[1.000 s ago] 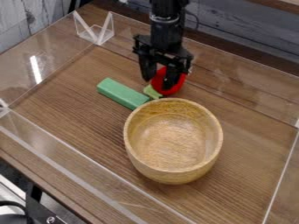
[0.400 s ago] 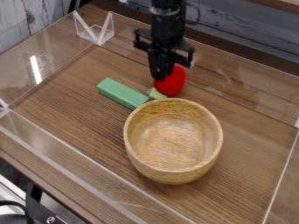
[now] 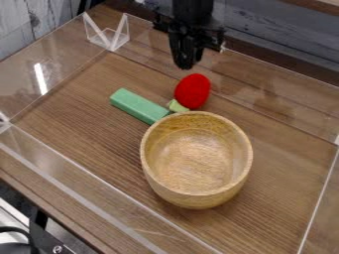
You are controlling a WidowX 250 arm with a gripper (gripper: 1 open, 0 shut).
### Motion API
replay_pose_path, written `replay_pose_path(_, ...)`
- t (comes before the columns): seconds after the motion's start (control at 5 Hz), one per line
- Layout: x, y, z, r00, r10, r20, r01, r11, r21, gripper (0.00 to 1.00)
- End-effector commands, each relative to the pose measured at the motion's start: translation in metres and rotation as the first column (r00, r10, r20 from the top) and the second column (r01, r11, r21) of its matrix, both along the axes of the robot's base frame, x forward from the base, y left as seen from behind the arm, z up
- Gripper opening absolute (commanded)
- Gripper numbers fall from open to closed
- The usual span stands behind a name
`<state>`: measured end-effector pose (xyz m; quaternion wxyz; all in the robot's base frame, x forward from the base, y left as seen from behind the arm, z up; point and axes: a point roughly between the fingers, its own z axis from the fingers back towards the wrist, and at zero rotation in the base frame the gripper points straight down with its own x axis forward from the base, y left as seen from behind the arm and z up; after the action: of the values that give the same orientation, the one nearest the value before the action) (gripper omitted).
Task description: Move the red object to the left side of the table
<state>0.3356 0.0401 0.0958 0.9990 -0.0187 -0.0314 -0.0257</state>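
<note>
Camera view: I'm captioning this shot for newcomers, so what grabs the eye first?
The large round wooden bowl dominates the near middle of the brown wood-grain table. Just behind its rim sits the small red strawberry-like toy, beside a flat green rectangular block. The black gripper hangs above the toy, clear of it.

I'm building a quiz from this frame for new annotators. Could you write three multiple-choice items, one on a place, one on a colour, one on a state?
1. Where is the red strawberry toy?
A. Inside the wooden bowl
B. On the table beyond the bowl's far rim
C. On top of the green block

2. What colour is the flat block?
A. Green
B. Blue
C. Yellow

3. What is the gripper doing with the toy?
A. Clamping it
B. Pressing it into the bowl
C. Hanging above it, not holding it

Answers: B, the toy sits on the table behind the wooden bowl. A, the block is plainly green. C, a gap shows between fingertips and toy.
</note>
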Motion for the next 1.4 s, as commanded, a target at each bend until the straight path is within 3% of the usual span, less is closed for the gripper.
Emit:
replay_pose_path(0.0,0.011,0.006,0.005,0.998,-0.004,0.058,0.003,1.000,0.013,1.00)
replay_pose_path(0.6,0.024,0.006,-0.030,0.999,-0.019,0.028,0.018,1.000,0.026,1.00)
replay_pose_path(0.8,0.025,0.005,-0.036,1.000,-0.017,0.020,0.016,1.000,0.026,0.00)
replay_pose_path(1.0,0.025,0.005,-0.036,1.000,-0.016,0.020,0.015,1.000,0.025,0.00)
replay_pose_path(1.2,0.024,0.006,-0.025,0.999,-0.015,0.040,0.014,1.000,0.020,0.00)
